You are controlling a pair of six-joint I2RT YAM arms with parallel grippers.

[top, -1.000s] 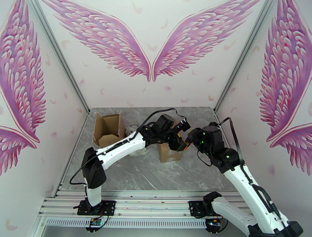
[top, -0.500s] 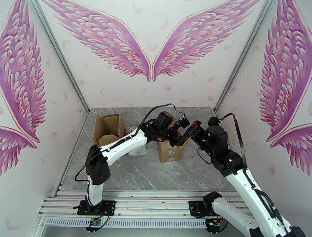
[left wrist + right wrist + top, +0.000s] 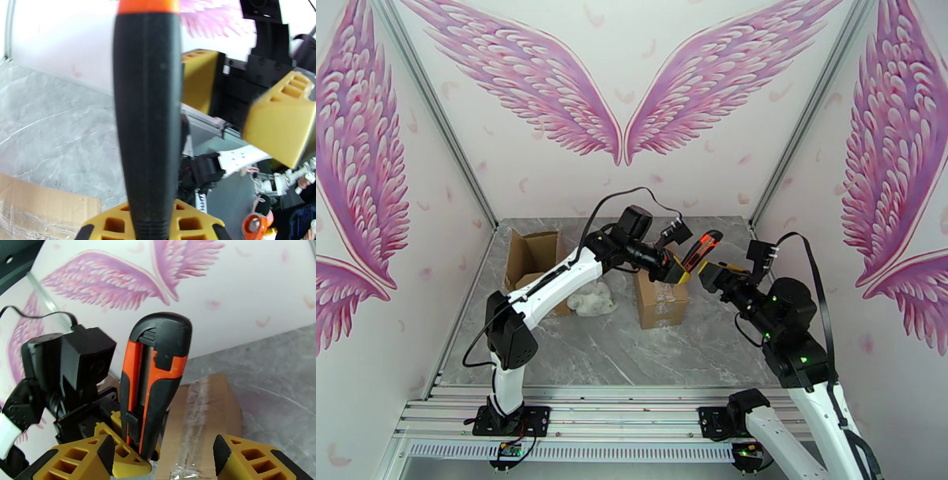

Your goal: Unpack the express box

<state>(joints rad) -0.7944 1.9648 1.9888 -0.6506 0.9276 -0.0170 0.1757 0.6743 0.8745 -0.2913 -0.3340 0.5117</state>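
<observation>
The sealed, taped cardboard box (image 3: 660, 300) stands mid-table, and it also shows in the right wrist view (image 3: 201, 425). Just above its top, my left gripper (image 3: 676, 272) is shut on the lower end of an orange and black utility knife (image 3: 703, 245), which points up. In the left wrist view the knife's black handle (image 3: 146, 118) rises from my yellow finger (image 3: 118, 225). My right gripper (image 3: 709, 274) faces it from the right, open. Its yellow fingers (image 3: 79, 459) stand wide apart on either side of the knife (image 3: 154, 390) without touching it.
An opened cardboard box (image 3: 533, 264) sits at the back left of the table. A white crumpled bundle (image 3: 588, 300) lies between it and the sealed box. The back wall is close behind the grippers.
The grippers have moved apart above the box. The right arm has drawn back to the right. The knife has swung upright in the left gripper.
</observation>
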